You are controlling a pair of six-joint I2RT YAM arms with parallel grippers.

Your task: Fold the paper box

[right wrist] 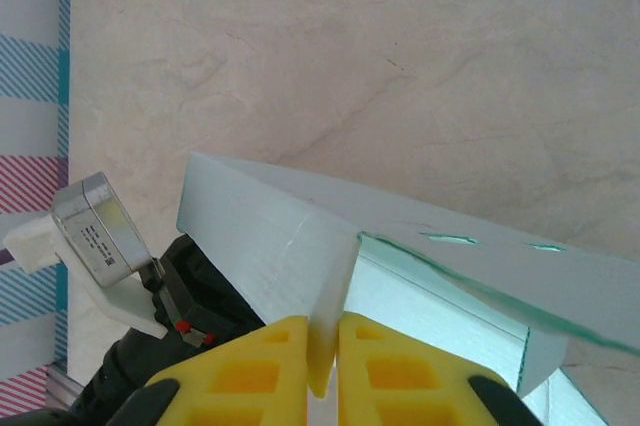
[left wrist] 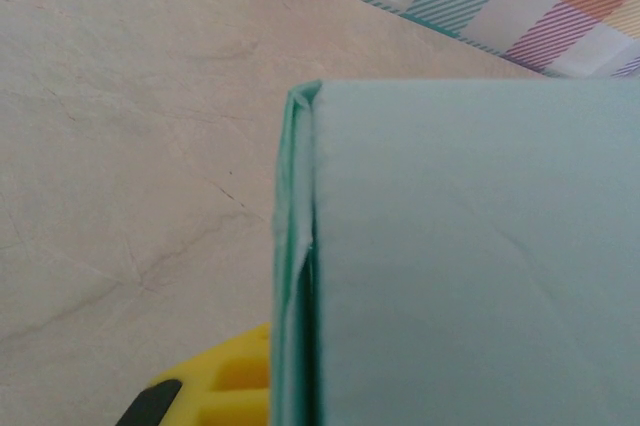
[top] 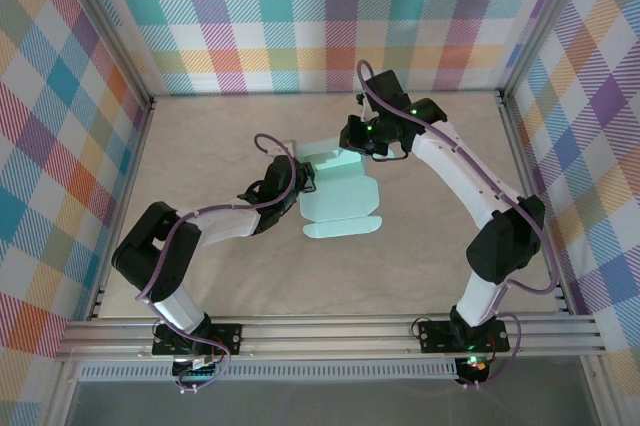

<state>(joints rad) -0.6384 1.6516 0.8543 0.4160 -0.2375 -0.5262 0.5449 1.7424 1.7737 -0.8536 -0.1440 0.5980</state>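
The paper box is a pale mint-blue card blank in the middle of the table, partly raised off it. My left gripper is at its left edge. In the left wrist view the card covers the right side, its doubled edge running down beside one yellow finger, and the gripper is shut on it. My right gripper is at the blank's far end. In the right wrist view its yellow fingers are either side of a raised pale flap, with the gripper part open.
The beige table is ringed by checked walls and an aluminium rail at the near edge. The left arm's wrist with its metal camera block lies close behind the flap in the right wrist view.
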